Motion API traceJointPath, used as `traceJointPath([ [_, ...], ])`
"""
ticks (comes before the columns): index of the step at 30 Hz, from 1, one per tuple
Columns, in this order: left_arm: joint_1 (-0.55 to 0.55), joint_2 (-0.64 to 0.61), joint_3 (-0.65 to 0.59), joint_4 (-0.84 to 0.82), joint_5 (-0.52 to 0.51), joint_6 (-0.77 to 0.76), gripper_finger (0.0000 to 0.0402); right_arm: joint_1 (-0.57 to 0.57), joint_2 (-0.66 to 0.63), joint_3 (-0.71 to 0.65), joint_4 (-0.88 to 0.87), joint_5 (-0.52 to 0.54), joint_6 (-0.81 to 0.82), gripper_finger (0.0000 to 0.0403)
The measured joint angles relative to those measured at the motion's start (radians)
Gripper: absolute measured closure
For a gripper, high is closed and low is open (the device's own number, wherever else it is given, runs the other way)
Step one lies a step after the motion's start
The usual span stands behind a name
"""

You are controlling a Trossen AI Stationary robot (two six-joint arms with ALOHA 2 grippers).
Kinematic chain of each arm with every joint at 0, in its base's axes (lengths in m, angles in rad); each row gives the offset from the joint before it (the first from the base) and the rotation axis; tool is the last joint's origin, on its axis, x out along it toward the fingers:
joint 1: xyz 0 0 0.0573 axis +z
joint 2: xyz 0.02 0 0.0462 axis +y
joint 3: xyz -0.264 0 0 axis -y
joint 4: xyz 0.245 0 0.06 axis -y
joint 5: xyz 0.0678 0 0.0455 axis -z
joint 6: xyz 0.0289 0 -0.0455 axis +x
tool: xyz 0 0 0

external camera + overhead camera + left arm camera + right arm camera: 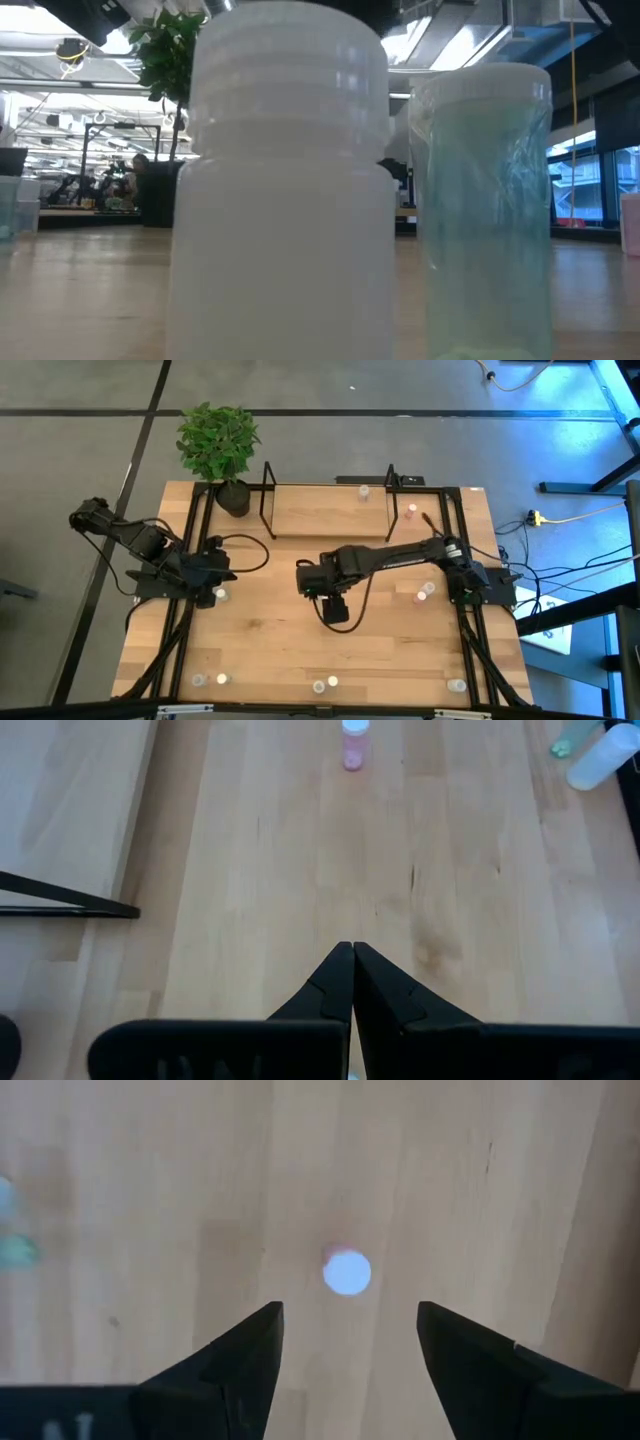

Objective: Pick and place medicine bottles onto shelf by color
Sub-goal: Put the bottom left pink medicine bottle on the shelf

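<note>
Tabletop (280, 610) of pale butcher-block wood, seams running lengthwise, set on a grey floor crossed by dark lines. Potted plant (220, 448) at the upper left corner of the table in the high view. Shelf (325, 508) along the table's upper edge, centre: light board in a black wire frame, with one small bottle (364, 491) on it towards its right end.

Left gripper (352, 955) parked at the table's left edge, fingers pressed together, nothing between them; a pink bottle (354, 744) stands well ahead of it in the left wrist view, at the frame's top.

Right gripper (350, 1330) reached out over the table's centre, fingers spread wide and empty. Directly under it, between the fingertips in the right wrist view, the white cap of a bottle (347, 1272) seen from above, with a faint pink edge.

Other bottles are scattered along the lower edge and right side of the table.

Low view: two bottles fill the frame, one white (285, 190), one greenish (485, 210). Behind them, a large workshop room with ceiling lights and windows at far right.
</note>
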State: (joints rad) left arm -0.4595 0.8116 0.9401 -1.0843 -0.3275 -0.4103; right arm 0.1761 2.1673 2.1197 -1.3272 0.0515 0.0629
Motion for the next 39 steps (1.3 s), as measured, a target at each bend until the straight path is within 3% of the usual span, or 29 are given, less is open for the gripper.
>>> traceJointPath([
  [10, 0.0, 0.0, 0.0, 0.0, -0.004, 0.0, 0.0401, -0.004, 0.037, -0.015, 0.01, 0.014, -0.066, 0.017],
  [13, 0.0, 0.0, 0.0, 0.001, -0.004, 0.0, 0.0401, -0.01, 0.029, -0.048, -0.024, 0.061, -0.064, 0.017],
  [21, 0.0, 0.0, 0.0, 0.0, -0.005, -0.001, 0.0401, -0.029, -0.051, -0.2, 0.012, 0.07, -0.064, 0.017],
  [25, 0.0, 0.0, 0.0, 0.001, -0.005, -0.001, 0.0401, -0.041, -0.167, -0.28, 0.016, 0.077, -0.026, 0.017],
  [28, 0.0, 0.0, 0.0, 0.001, -0.005, -0.001, 0.0401, -0.057, -0.278, -0.39, 0.102, 0.08, -0.009, 0.017],
  [33, 0.0, 0.0, 0.0, 0.001, -0.005, -0.001, 0.0401, -0.076, -0.462, -0.621, 0.409, 0.078, 0.066, 0.017],
  [39, 0.001, 0.0, 0.0, 0.002, -0.005, -0.001, 0.0401, -0.042, -0.498, -0.73, 0.614, 0.05, 0.061, 0.017],
])
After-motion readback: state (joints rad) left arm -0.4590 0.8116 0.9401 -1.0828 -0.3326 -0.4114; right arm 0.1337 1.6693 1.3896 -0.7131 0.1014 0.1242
